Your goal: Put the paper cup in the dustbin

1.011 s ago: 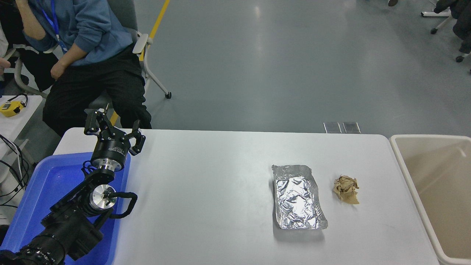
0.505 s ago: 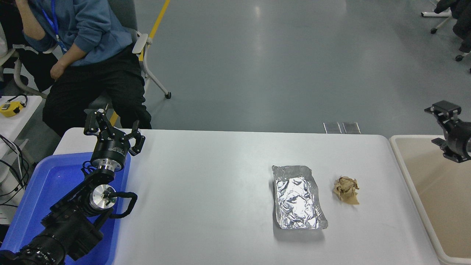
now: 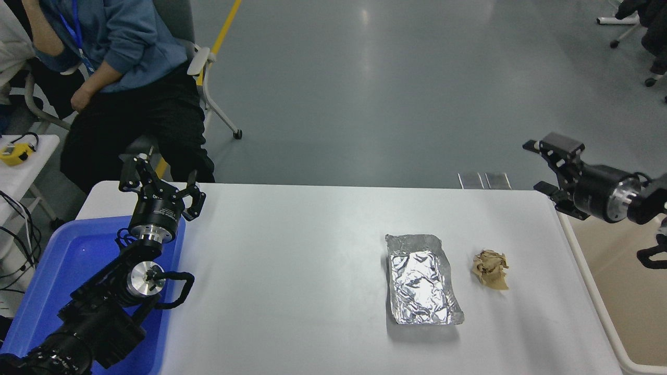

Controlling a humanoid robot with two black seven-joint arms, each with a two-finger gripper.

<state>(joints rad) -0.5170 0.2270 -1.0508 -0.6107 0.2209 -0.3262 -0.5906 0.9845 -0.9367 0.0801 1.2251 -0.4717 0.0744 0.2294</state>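
The paper cup lies crumpled on the table, right of centre. The beige dustbin point(image 3: 625, 297) stands at the table's right end, cut off by the picture's right edge. My right gripper point(image 3: 536, 164) comes in from the right edge, above the table's far right corner and the dustbin's far-left rim; it is open and holds nothing. My left gripper point(image 3: 160, 181) is parked open at the lower left, over the far end of the blue tray.
A crinkled silver foil tray point(image 3: 421, 280) and the crumpled brown paper cup point(image 3: 490, 267) lie on the white table point(image 3: 292, 271), right of centre. A bright blue tray point(image 3: 68, 271) sits at the left edge. A person point(image 3: 120, 78) sits beyond the far left corner.
My right arm has come into view from the right edge and moved left, from over the dustbin to above the table's far right corner. The left arm has not moved.
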